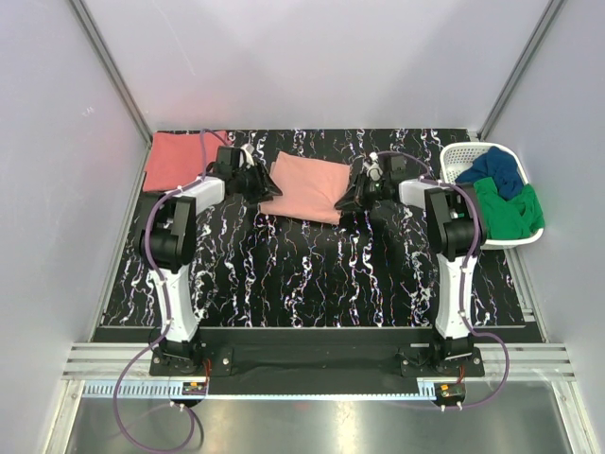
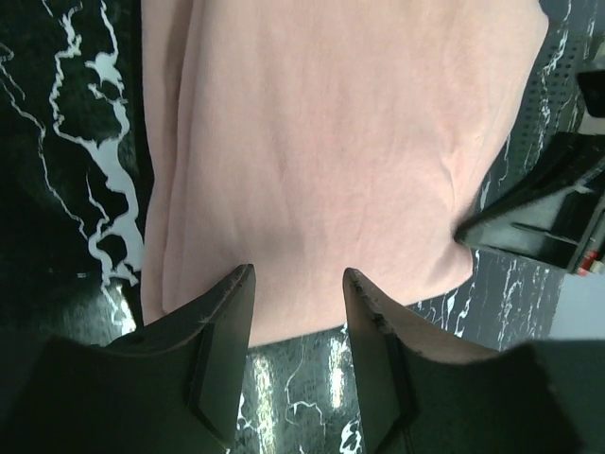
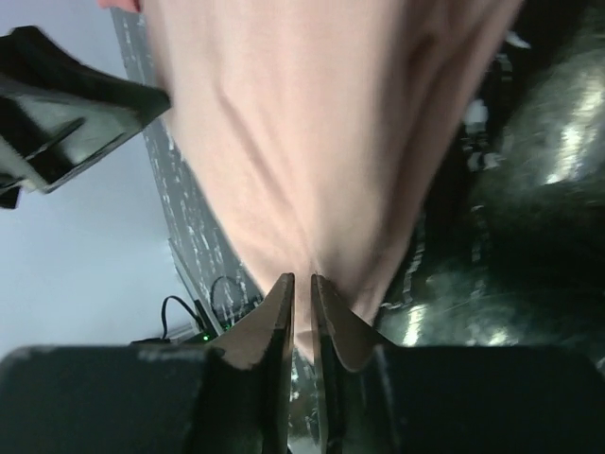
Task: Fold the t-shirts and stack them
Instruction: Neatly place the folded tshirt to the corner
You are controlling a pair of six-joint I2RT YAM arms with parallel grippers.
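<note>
At mid-table, right claw (image 3: 302, 280) pinching pale pink t-shirt (image 1: 307, 186) — cloth blurred, left claw (image 2: 299, 274) parted over its hem.

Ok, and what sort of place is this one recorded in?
Probably a robotics lab test cell, not a home: plain white panel walls held in aluminium rails, a black marbled table, and a white basket of clothes.

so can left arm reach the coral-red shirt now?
Probably yes: the coral-red shirt lies flat at back left beside that arm, and the left gripper stands open at the edge of the pale pink shirt.
</note>
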